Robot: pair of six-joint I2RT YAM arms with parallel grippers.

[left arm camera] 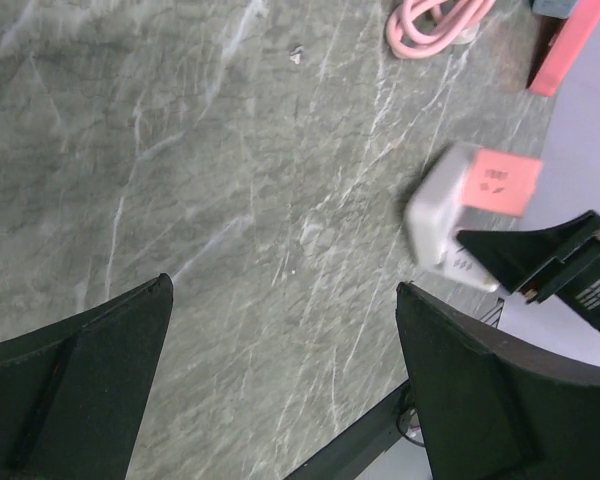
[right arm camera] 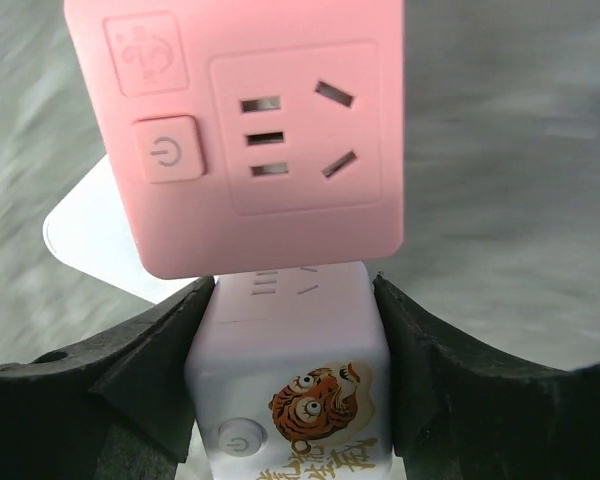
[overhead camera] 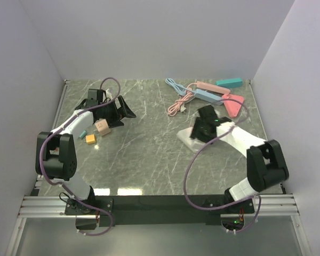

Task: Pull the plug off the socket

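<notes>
Slippage was the chief danger here. The right jaws were closed snugly on the white plug (right arm camera: 290, 390), pressing its 2 side faces, with the tiger print facing the wrist camera. The pink plug (right arm camera: 245, 130) was seated beside that cube on the white power strip, at 12 o'clock from it in the wrist view. No gap showed at the joint, so the task was not yet done. On the counter (overhead camera: 149, 165) the pair was at about 3 o'clock from centre. Whether it touched the stone or hung just above could not be told.

The left jaws stood wide open and held nothing, over at 10 o'clock and well apart from the pair. The pink face showed at 3 o'clock in their own view.

Judging from this, the pull would need the white strip held while the right jaws drew the white cube off it. If they caught the strip too, plug and strip would move as 1 and nothing would part. A pull off the pin axis could jam the pins or twist the plug out of the right-hand hold. A sudden release could fling either part toward the strips (overhead camera: 213, 95) and cable (overhead camera: 177, 105) at 1 o'clock, or the loose cubes (overhead camera: 101, 127) near 9 o'clock.
</notes>
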